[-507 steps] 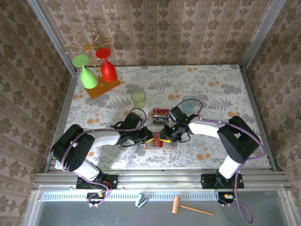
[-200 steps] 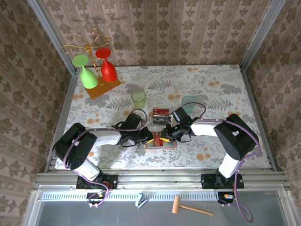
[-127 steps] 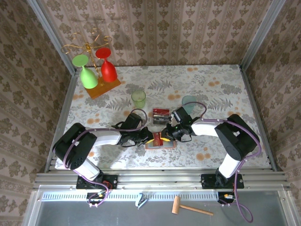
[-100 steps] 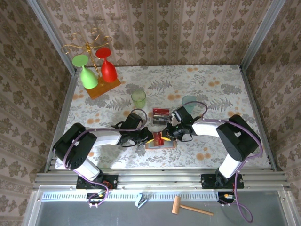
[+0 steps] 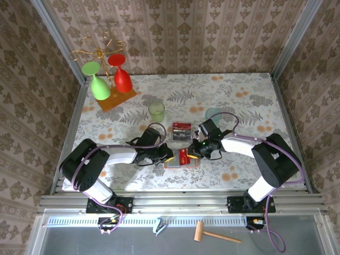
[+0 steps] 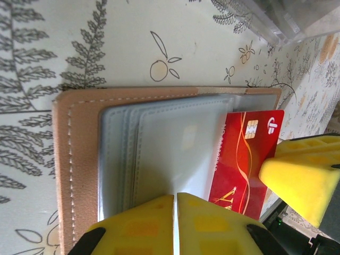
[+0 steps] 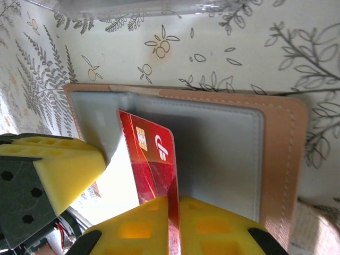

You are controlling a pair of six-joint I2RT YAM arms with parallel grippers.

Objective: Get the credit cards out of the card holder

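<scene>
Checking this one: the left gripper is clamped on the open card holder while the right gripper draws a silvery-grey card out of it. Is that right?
One detail is wrong: the card is red, not silvery-grey. The right wrist view shows the right gripper shut on the red card, which is partly out of the card holder. The left gripper is clamped on the open holder, as stated.

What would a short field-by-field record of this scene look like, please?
card holder: lying open on the floral table, pink outside down, grey pockets up
red card: mostly out of a grey pocket, tilted, one edge at the pocket mouth
left pincer: shut on the card holder at its pocket edge
right pincer: shut on the red card, gripping its edge
task status: red card apparently not yet clear of the card holder
</scene>
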